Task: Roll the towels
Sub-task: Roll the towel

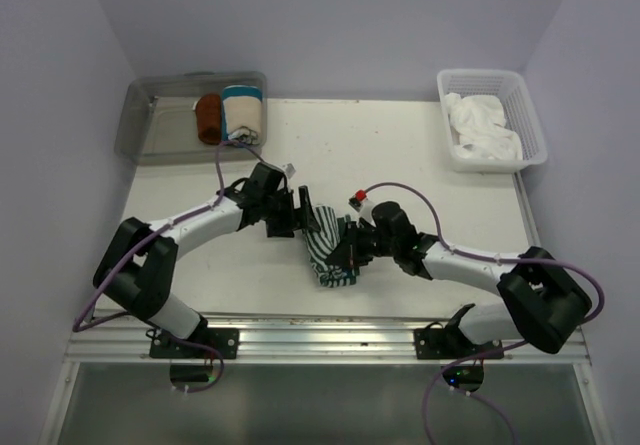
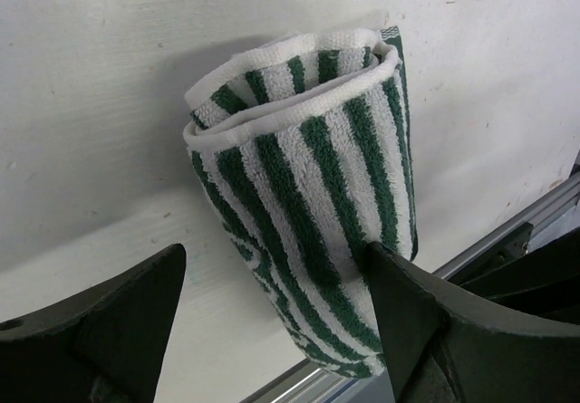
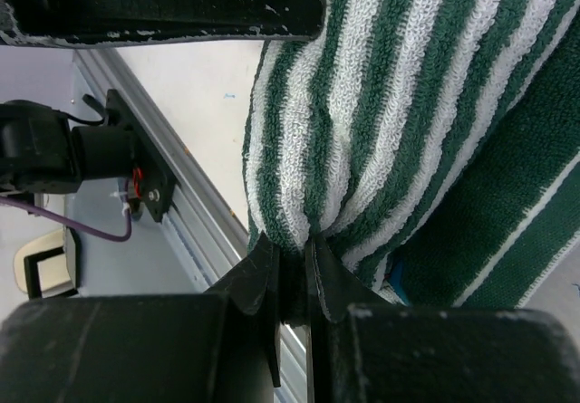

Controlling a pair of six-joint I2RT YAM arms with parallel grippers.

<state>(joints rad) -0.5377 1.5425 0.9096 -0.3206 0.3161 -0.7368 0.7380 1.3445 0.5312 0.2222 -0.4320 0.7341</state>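
Your right gripper (image 3: 294, 251) pinches a fold of the green-and-white striped towel (image 1: 328, 248), a loose roll near the table's (image 1: 400, 165) front edge. Your left gripper (image 2: 272, 326) gapes open, the roll between its jaws. At the far right, the white towel (image 1: 485, 130) lies crumpled in the basket (image 1: 531, 115).

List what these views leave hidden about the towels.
- Top view: the right tool covers part of the striped towel.
- Left wrist view: the left tool hides part of the roll's near end.
- Right wrist view: too close to show the roll's shape.
- Top view: white towel in basket too small; folds unclear.
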